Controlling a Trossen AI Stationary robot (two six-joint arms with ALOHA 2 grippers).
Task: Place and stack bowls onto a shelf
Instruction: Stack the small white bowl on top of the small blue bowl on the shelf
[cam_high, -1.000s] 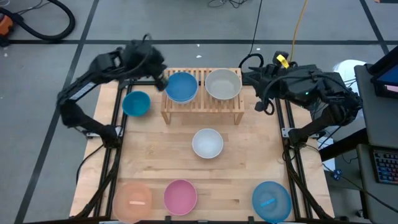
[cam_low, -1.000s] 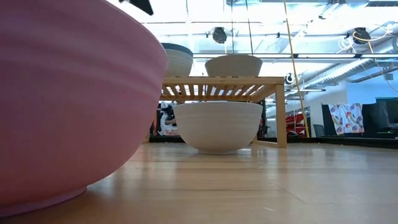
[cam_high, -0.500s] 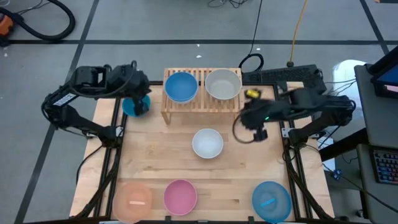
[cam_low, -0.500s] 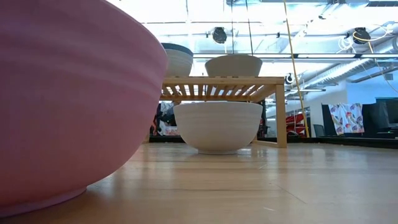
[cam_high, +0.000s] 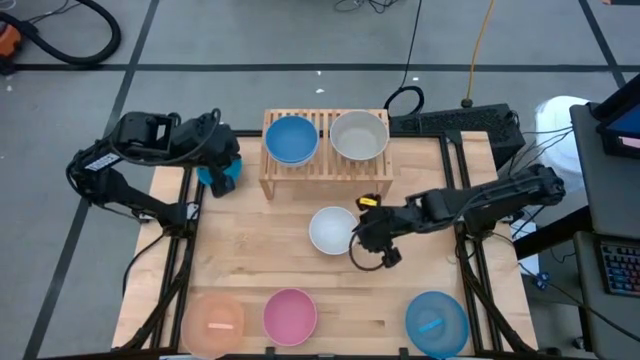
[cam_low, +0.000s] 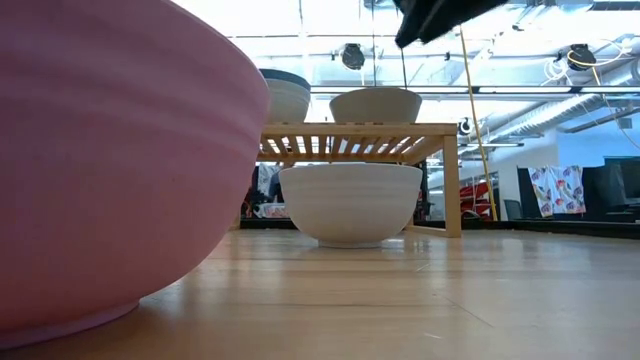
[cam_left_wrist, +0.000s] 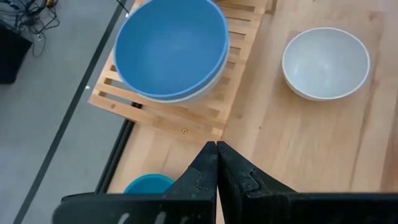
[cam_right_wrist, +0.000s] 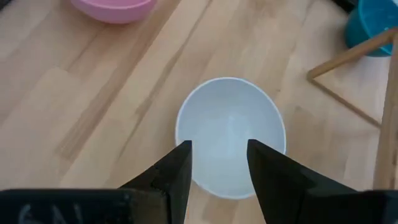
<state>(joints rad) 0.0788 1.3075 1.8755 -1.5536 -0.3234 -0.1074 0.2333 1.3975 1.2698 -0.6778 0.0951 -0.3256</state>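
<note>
The surface (cam_high: 250, 270) carries the wooden shelf (cam_high: 325, 170) at its far edge. On the shelf stand a blue bowl (cam_high: 292, 139) at the left and a grey bowl (cam_high: 358, 135) at the right, side by side. A white bowl (cam_high: 333, 230) sits near the middle of the surface, in front of the shelf. A peach bowl (cam_high: 214, 320), a pink bowl (cam_high: 290, 314) and a large blue bowl (cam_high: 436, 323) wait along the near edge, and a small teal bowl (cam_high: 220, 170) lies just beside the shelf's left end.

The big change is in the right arm. One second ago it was folded behind the shelf's right end; it has now swung forward over the surface, and the right pincer (cam_high: 362, 235) hangs at the right rim of the white bowl. In the right wrist view its two fingers (cam_right_wrist: 177, 168) stand apart with the white bowl between them. I judge that this bowl is the next one to be gripped and carried to the shelf.

The left arm has drawn back from the shelf to the left edge. The left pincer (cam_left_wrist: 216, 163) is pressed together, holds nothing, and hovers over the teal bowl.

The bowls themselves have not moved.
</note>
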